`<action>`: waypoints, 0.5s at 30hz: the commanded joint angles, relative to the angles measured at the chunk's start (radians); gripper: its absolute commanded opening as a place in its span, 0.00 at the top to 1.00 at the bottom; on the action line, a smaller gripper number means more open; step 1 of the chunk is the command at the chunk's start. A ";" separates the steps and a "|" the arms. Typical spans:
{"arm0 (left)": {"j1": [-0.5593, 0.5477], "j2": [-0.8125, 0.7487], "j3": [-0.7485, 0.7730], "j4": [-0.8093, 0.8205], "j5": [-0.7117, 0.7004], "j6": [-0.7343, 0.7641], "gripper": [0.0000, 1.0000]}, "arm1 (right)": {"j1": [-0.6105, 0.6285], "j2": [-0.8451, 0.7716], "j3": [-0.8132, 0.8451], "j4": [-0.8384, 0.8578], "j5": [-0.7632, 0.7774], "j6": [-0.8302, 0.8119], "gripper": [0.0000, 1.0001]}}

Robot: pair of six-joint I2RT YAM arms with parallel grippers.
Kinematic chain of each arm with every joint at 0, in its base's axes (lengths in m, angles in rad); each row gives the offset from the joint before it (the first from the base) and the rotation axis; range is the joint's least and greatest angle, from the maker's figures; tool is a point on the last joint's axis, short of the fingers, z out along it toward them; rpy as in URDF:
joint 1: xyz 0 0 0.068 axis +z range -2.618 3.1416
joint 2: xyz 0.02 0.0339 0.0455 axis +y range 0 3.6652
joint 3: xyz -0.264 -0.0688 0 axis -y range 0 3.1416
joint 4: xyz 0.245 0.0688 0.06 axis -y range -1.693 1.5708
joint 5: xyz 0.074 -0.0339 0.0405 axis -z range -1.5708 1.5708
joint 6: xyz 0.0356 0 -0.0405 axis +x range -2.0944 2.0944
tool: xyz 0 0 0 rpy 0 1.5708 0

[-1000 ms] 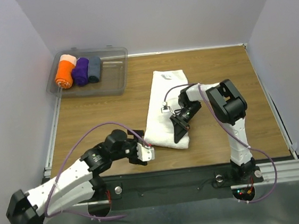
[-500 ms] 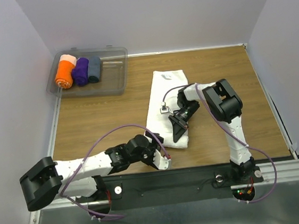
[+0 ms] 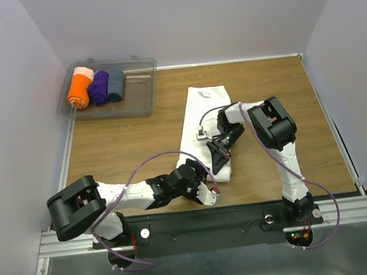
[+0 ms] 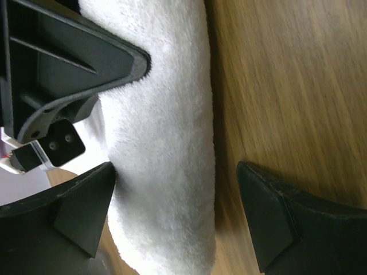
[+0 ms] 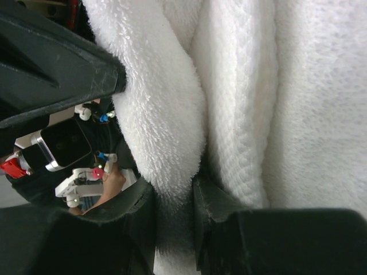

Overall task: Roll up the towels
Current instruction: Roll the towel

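The white towel (image 3: 204, 112) lies lengthways on the wooden table, its near end folded over into a thick fold. My right gripper (image 3: 219, 160) is shut on that fold; in the right wrist view its fingers (image 5: 133, 229) pinch the terry cloth (image 5: 246, 86) between them. My left gripper (image 3: 205, 182) is open at the towel's near end. In the left wrist view the towel's fold (image 4: 166, 149) lies between its spread fingertips (image 4: 74, 209), touching the left one, with bare wood in front of the right one. The right gripper's finger (image 4: 63, 57) rests on the towel there.
A clear plastic bin (image 3: 138, 93) stands at the far left with an orange roll (image 3: 79, 92), a purple roll (image 3: 100, 87) and a grey-blue roll (image 3: 116, 84). White walls close in the table on three sides. The left arm lies low along the table's near edge.
My left arm has swung right along the near edge and brought its open gripper to the towel's near end. The right gripper has stayed shut on the fold.
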 commanded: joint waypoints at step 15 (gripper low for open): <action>-0.003 0.188 0.239 -0.304 0.182 -0.174 0.60 | -0.079 -0.088 0.232 0.118 0.133 0.127 0.44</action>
